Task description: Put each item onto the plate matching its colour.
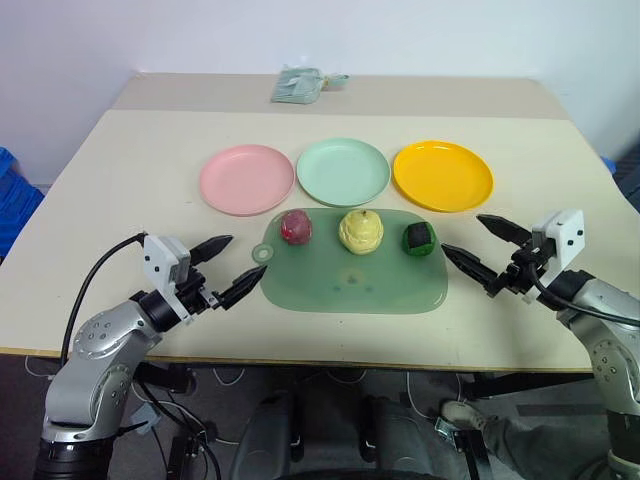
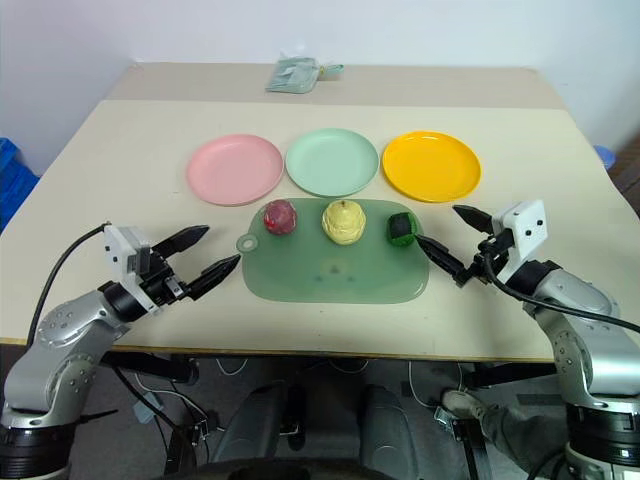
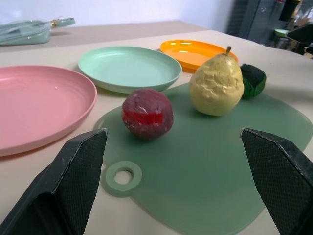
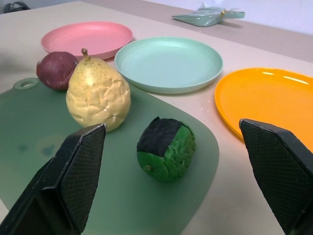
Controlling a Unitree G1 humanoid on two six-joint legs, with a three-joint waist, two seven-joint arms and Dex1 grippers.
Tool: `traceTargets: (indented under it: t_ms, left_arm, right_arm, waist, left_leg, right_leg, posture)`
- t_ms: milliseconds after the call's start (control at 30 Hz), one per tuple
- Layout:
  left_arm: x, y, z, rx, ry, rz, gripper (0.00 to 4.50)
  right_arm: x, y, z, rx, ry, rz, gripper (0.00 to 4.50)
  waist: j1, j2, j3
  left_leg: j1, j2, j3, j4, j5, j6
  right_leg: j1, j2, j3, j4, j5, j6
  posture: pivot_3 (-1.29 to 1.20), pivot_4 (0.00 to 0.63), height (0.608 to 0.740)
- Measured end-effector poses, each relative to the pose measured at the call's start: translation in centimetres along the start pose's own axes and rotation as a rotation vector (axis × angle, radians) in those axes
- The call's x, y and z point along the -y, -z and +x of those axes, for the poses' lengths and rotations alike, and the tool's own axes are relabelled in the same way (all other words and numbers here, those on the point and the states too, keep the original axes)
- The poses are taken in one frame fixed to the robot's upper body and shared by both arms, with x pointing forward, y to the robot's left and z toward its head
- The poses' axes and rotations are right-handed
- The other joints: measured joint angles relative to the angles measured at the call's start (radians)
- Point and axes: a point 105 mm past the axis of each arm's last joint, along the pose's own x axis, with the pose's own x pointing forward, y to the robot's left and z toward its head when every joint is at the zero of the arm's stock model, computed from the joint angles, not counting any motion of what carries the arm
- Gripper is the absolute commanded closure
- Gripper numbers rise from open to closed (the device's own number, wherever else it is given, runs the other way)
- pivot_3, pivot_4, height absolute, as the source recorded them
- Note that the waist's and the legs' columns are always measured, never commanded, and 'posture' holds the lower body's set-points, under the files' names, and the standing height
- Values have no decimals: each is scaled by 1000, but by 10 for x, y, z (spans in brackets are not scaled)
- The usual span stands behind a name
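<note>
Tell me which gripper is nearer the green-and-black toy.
Right. The right gripper hangs open just off the mat's edge, beside the green-and-black toy. The left gripper, also open, sits past the mat's opposite end, with the red toy and yellow toy between.

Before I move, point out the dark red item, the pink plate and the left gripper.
dark red item (image 1: 296, 227), left eye view, its top.
pink plate (image 1: 246, 179), left eye view, its bare middle.
left gripper (image 1: 228, 267), left eye view, between the open fingertips.

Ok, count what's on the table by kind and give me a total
Plates: 3, pink, mint green, yellow-orange
Toy foods: 3, red-purple, pale yellow, green-and-black
Green mat: 1
Pale green pouch: 1
Total: 8
</note>
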Motion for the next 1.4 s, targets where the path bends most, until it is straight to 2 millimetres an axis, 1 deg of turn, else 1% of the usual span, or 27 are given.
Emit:
traceTargets:
  t_ms: [167, 333, 467, 567, 667, 833, 967, 1067, 1300, 1400]
  left_arm:
    - [-1, -2, 2, 18, -12, 1, 0]
    - [-5, -8, 7, 35, -41, 21, 0]
    - [-5, -7, 12, 20, -51, 14, 0]
    - [-6, -11, 18, 16, -57, 3, 0]
    - [-10, -10, 24, -27, -80, -24, 0]
    - [-11, -11, 42, -92, -69, -64, 0]
    - [-9, -13, 62, -116, -51, -96, 0]
    - [-10, -7, 74, -155, -51, -122, 0]
    - [-19, 8, 94, -233, -82, -135, 0]
    - [-17, 12, 101, -251, -77, -136, 0]
  right_arm:
    - [-2, -2, 1, 0, 4, 1, 54]
    - [-3, -6, 2, 5, 5, -7, 54]
    - [-4, -10, 5, 14, 0, -14, 54]
    - [-6, -14, 9, 26, -22, -13, 54]
    - [-12, -18, 13, 41, -67, -1, 54]
    - [-27, -26, 17, 65, -185, 27, 54]
    - [-35, -37, 19, 86, -264, 22, 54]
    - [-39, -39, 19, 90, -292, 14, 54]
    - [-50, -43, 17, 109, -369, 13, 54]
    - [-52, -44, 16, 115, -378, 5, 54]
  waist:
    - [1, 0, 0]
    - [0, 0, 0]
    - [1, 0, 0]
    - [0, 0, 0]
    - [0, 0, 0]
    - [1, 0, 0]
    - [1, -1, 0]
    - [1, -1, 0]
    - [1, -2, 0]
    - [1, -2, 0]
  left_leg:
    - [0, 0, 0, 0, 0, 0]
    - [0, 0, 0, 0, 0, 0]
    - [0, 0, 0, 0, 0, 0]
    - [0, 0, 0, 0, 0, 0]
    - [0, 0, 0, 0, 0, 0]
    - [0, -1, 0, 0, 0, 0]
    - [0, -1, -1, 0, 0, 0]
    - [0, -1, -1, 0, 0, 0]
    - [0, -1, -1, 0, 0, 0]
    - [0, -1, -1, 0, 0, 0]
  right_leg:
    - [0, 0, 0, 0, 0, 0]
    - [0, 0, 0, 0, 0, 0]
    - [0, 0, 0, 0, 0, 0]
    - [0, 0, 0, 0, 0, 0]
    - [0, 0, 0, 0, 0, 0]
    - [1, 0, 0, 0, 1, 2]
    - [1, 1, 0, 0, 2, 4]
    - [1, 1, 0, 0, 2, 4]
    - [1, 1, 0, 0, 2, 5]
    - [1, 1, 0, 0, 3, 5]
  posture:
    - [0, 150, 740]
    - [0, 150, 740]
    - [0, 150, 740]
    - [0, 150, 740]
    - [0, 150, 740]
    - [0, 150, 740]
    - [0, 150, 740]
    - [0, 150, 740]
    - [0, 150, 740]
    - [0, 150, 740]
